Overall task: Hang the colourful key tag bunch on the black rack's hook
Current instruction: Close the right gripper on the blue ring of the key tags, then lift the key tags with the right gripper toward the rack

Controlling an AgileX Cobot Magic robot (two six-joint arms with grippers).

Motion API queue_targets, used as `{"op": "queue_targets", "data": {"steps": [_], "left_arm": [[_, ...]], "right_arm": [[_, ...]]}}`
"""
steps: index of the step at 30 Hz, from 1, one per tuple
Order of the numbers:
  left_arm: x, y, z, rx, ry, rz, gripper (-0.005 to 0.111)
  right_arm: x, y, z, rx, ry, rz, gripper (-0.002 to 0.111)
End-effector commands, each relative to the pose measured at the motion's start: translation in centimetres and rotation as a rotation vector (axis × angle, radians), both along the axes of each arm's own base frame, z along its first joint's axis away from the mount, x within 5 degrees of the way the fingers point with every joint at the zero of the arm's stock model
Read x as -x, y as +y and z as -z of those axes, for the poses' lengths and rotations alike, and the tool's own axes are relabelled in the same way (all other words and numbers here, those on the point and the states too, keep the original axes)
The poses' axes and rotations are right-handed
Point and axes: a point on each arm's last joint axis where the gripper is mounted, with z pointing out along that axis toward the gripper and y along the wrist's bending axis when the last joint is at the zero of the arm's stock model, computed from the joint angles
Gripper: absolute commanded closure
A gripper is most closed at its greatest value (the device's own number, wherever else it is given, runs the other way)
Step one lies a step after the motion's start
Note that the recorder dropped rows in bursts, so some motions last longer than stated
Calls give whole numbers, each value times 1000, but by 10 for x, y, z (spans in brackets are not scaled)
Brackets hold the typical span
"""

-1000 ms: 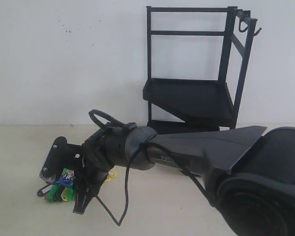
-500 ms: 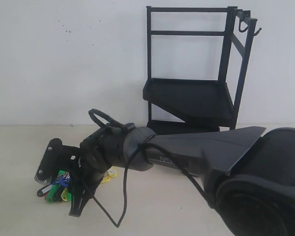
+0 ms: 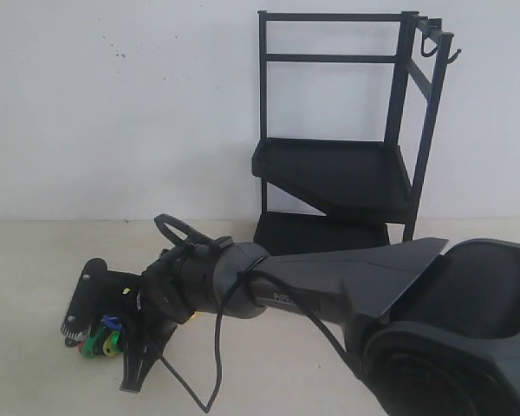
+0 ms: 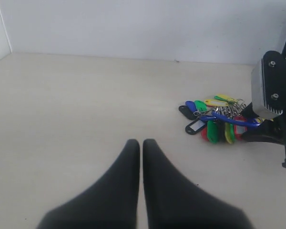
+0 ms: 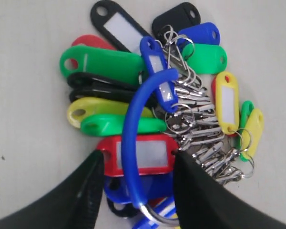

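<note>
The colourful key tag bunch [image 5: 148, 95] lies on the beige tabletop, seen small in the exterior view [image 3: 100, 342] and in the left wrist view [image 4: 212, 121]. My right gripper [image 5: 137, 160] is open and low over it. Its two fingers straddle the blue loop [image 5: 133, 129] and a red tag, without closing on them. In the exterior view the right gripper [image 3: 104, 340] has reached across to the left. My left gripper [image 4: 141, 143] is shut and empty, a short way from the bunch. The black rack [image 3: 338, 165] stands at the back, with hooks [image 3: 433, 45] at its top right.
A white wall backs the table. The right arm's thick black body [image 3: 373, 286] and its cable [image 3: 218, 347] fill the lower right of the exterior view. Bare beige tabletop [image 4: 76, 95] surrounds the left gripper.
The right gripper has moved down and to the left, lowering over the bunch until its fingers straddle it. The rack has not moved.
</note>
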Motion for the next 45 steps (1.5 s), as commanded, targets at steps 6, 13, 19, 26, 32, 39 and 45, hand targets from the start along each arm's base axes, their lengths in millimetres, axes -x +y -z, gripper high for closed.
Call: {"op": "queue_targets", "data": {"steps": [6,13,19,26,32,39,45], "left_arm": [[0,0,-1,2,-6,-4,102],[0,0,-1,2,-6,-4,102],[0,0,-1,2,-6,-4,102],[0,0,-1,2,-6,-4,102],[0,0,-1,2,-6,-4,102],[0,0,-1,2,-6,-4,102],[0,0,-1,2,-6,-4,102]], "right_arm": [[0,0,-4,-7,6,10,100],[3,-4,-37,-43,41,80,108],[9,-12,-113,-290,81,260,108],[21,-28,-197,-663,204,483,108],[34,-41,-237,-851,248,522,108],[66,-77,-263,-917,233,492,108],[99,-132,-268,-953,206,491,108]]}}
